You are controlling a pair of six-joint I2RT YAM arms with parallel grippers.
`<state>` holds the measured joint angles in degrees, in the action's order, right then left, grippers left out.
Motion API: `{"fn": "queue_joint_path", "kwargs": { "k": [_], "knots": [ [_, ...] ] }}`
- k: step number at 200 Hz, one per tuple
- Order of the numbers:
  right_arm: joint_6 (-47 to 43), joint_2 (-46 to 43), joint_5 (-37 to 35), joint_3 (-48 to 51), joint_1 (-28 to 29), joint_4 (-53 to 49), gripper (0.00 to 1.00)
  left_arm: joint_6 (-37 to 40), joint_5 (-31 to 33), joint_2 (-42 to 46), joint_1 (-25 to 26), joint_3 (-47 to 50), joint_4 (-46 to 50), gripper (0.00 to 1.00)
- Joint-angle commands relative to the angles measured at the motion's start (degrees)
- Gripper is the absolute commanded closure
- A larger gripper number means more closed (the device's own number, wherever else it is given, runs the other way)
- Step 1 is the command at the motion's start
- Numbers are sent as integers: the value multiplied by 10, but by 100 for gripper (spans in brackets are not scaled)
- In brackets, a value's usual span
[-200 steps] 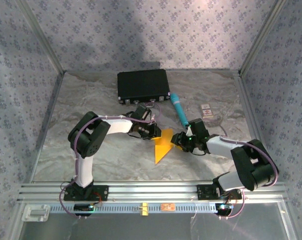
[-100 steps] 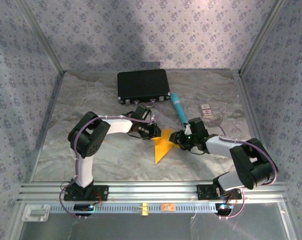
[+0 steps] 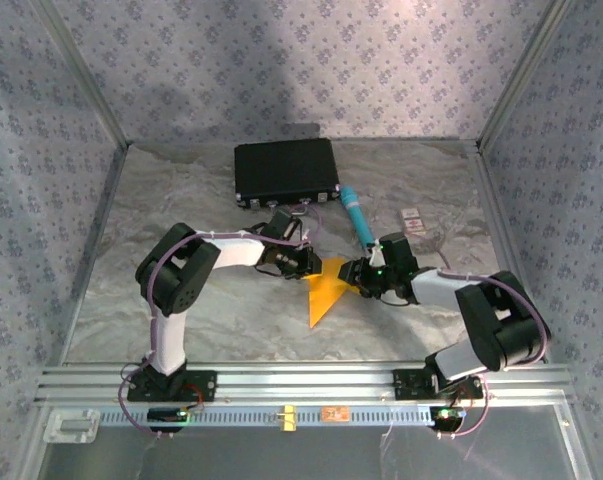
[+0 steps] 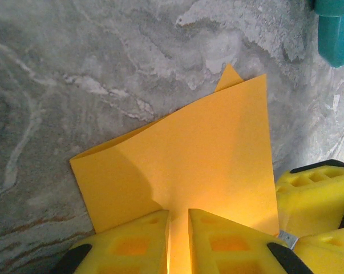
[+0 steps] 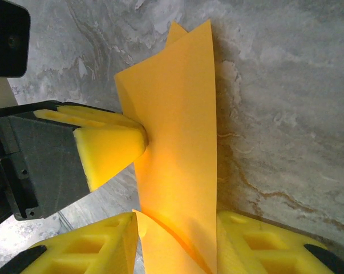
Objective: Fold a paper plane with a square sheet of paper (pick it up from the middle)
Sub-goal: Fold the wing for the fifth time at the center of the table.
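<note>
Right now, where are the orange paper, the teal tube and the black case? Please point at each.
orange paper (image 4: pixel 206 154): left wrist view, middle of its flat face.
teal tube (image 3: pixel 357 215): top external view, middle of its body.
black case (image 3: pixel 285 168): top external view, centre of its lid.

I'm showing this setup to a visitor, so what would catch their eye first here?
The bright orange-yellow sheet of paper, folded to a point, stands out mid-table. The left gripper rests on one edge, and the right gripper straddles it from the other side. Behind them lie a black case and a teal tube.
</note>
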<state>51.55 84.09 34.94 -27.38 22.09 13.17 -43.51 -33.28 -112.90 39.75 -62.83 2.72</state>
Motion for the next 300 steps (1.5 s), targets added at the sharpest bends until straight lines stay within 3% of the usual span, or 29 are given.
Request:
{"fn": "queue_joint_path", "kwargs": {
  "k": [1, 132, 300],
  "knots": [
    [-19, 11, 24, -16, -5, 15, 61, 5, 9, -4, -5, 13, 20, 83],
    [-50, 49, 51, -39, -9, 15, 63, 4, 9, 1, -5, 17, 17, 83],
    [-82, 90, 71, -58, -18, 1, 81, 2, 3, 8, -5, 14, 11, 82]
  ]
}}
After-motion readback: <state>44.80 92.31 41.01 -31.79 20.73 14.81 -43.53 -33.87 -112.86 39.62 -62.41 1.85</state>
